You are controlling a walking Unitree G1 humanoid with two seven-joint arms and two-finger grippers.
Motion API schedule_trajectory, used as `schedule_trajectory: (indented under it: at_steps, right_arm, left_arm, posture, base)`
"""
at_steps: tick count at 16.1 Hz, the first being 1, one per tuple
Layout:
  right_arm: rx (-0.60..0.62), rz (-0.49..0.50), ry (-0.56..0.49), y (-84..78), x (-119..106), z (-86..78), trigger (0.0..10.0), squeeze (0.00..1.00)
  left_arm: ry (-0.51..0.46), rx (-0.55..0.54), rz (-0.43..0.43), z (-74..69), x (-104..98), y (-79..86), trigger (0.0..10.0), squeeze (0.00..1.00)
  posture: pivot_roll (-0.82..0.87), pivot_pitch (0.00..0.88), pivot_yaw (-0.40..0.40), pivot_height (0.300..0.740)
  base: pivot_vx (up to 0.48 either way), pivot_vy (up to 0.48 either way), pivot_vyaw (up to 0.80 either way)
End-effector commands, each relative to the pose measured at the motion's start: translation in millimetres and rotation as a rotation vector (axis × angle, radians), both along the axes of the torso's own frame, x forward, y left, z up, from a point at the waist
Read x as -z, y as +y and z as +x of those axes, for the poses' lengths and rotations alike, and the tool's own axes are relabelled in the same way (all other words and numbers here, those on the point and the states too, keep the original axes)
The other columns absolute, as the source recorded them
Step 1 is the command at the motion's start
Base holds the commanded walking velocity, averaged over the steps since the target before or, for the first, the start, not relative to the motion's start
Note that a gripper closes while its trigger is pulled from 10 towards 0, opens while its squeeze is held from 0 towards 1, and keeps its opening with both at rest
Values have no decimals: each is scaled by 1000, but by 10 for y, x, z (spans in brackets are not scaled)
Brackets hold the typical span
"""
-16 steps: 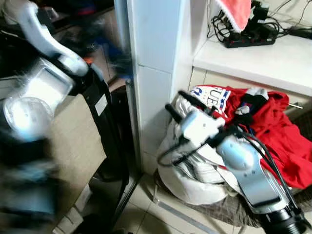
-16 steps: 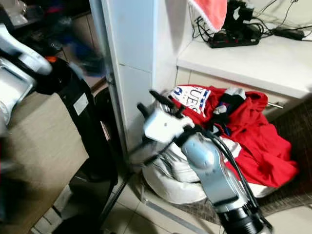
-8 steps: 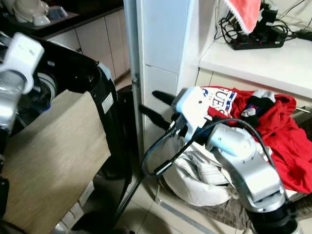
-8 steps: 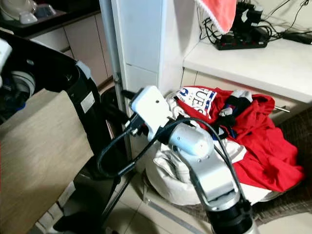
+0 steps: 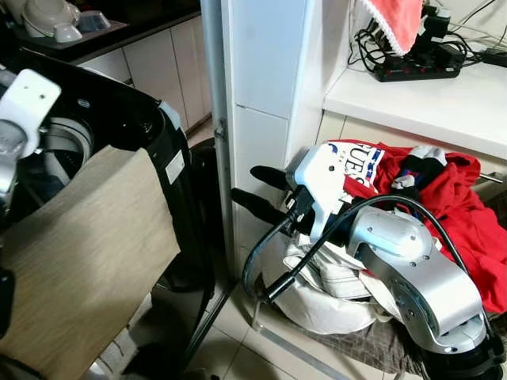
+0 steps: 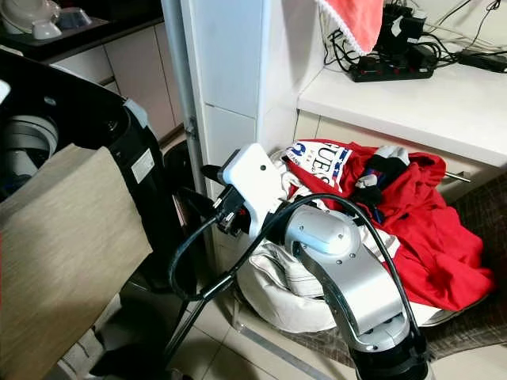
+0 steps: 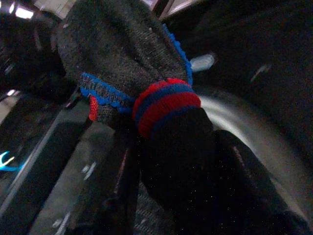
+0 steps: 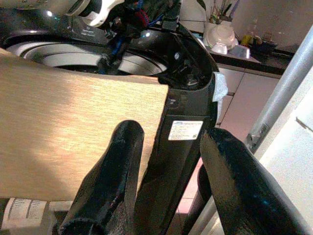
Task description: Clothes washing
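Left tool [image 7: 161, 161] grips knit garment [image 7: 127, 63]; right tool [image 8: 168, 171] spread, empty.

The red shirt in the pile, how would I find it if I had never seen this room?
Look under the white counter on the robot's right side, where a heap of laundry sits on a chair. The red shirt is draped over the top and far side of that heap. It is the only bright red piece, lying on a puffy white garment.
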State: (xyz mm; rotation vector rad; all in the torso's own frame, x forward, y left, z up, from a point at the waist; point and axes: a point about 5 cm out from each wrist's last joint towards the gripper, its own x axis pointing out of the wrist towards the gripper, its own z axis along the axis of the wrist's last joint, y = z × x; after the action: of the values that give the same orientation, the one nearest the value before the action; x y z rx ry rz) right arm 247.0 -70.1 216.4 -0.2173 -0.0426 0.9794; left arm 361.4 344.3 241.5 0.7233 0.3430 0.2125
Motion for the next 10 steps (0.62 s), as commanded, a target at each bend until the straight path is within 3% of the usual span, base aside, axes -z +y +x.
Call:
schedule_trajectory:
  at_steps: [1,8,9,10]
  right_arm:
    - [17,-3,-12,-25,-60,11,10000,0]
    - [43,-26,12,-52,-17,12,10000,0]
    - [75,-28,3,-68,-11,38,10000,0]
    - [222,7,11,-157,-2,159,10000,0]
  left_arm:
    - [10,15,-35,26,-13,-19,10000,1000]
    - [58,-4,-47,-3,64,49,10000,1000]
    - [55,6,-49,3,73,35,10000,1000]
    - [31,83,-135,62,91,-104,10000,1000]
  posture:
    - [-121,0,41,740]
    - [-125,0,41,740]
    - [-125,0,41,740]
    - [-122,0,38,740]
  base:
    - [0,0,0]
    - [0,0,0]
    - [0,0,0]
    - [0,0,0]
